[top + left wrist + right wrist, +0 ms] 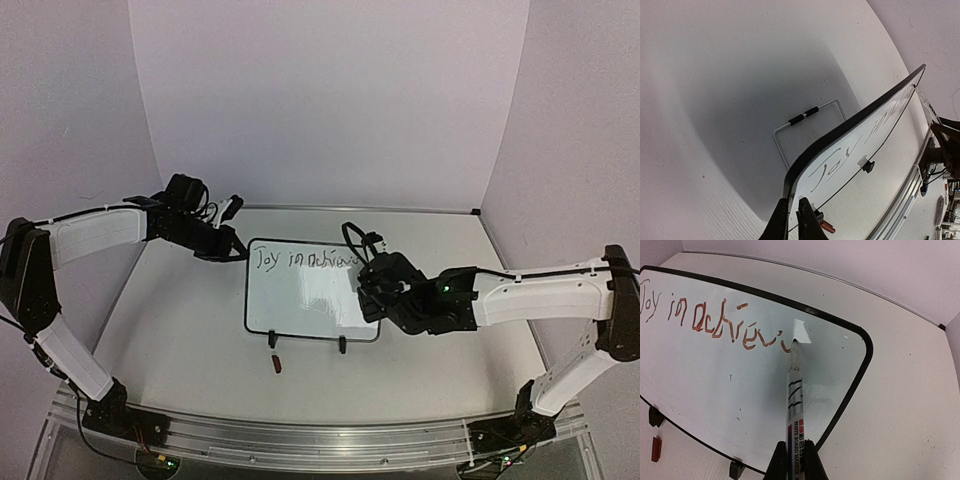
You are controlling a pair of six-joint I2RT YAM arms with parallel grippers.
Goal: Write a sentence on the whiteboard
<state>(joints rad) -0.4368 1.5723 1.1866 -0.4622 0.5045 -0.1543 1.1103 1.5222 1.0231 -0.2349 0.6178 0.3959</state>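
Observation:
The whiteboard (310,305) stands propped in the middle of the table, with "Joy in achiev" written in red-brown along its top. My left gripper (236,250) is shut on the board's upper left corner; in the left wrist view the fingers (790,204) pinch the black frame of the whiteboard (865,145). My right gripper (368,290) is shut on a whiteboard marker (794,390). The gripper (795,446) holds the marker's barrel low down. The marker's tip touches the whiteboard (715,375) just after the last letter.
A red marker cap (277,363) lies on the table in front of the board, next to its left clip foot (273,340). A wire stand (805,117) lies behind the board. Walls close off the table at the back and both sides.

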